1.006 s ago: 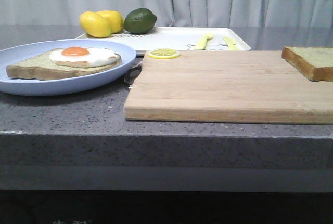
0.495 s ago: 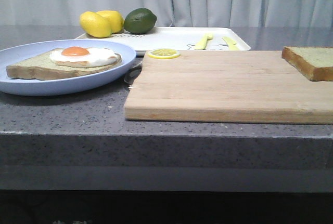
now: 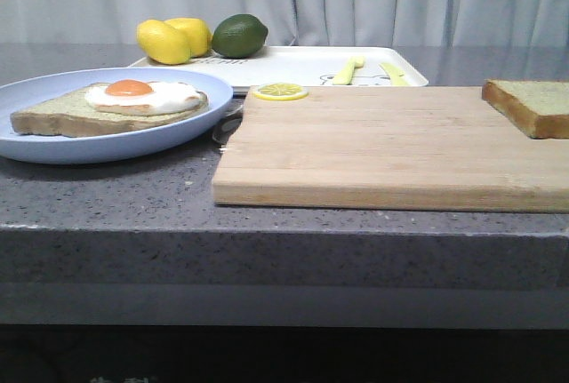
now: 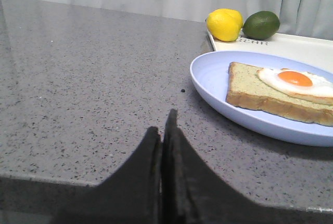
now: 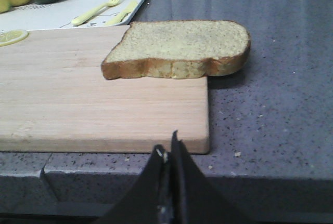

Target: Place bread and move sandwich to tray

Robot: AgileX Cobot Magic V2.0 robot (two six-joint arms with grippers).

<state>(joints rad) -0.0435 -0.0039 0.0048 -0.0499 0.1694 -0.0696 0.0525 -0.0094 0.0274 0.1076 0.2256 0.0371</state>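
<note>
On my front view, the bread (image 3: 531, 106) lies flat at the far right corner of the cutting board (image 3: 382, 147); the right wrist view shows one end of the slice overhanging the board edge above the bench (image 3: 107, 196). The sandwich (image 3: 111, 107), a slice bearing a fried egg, rests on the blue plate (image 3: 53, 147) to the left of the board. The tray (image 3: 293, 67) sits behind both, carrying two lemons (image 3: 173, 39) and a lime (image 3: 239, 35) at its left end and a yellow fork (image 3: 348, 69) and knife (image 3: 392, 73) toward its right. A lemon slice (image 3: 280, 91) lies at the board's rear left corner.

I read the left gripper (image 4: 164, 135) as clenched, fingers pressed together and holding nothing, low over the bench near the plate. The right gripper (image 5: 169, 154) is likewise clenched and holds nothing, positioned just off the board edge, near the bread.
</note>
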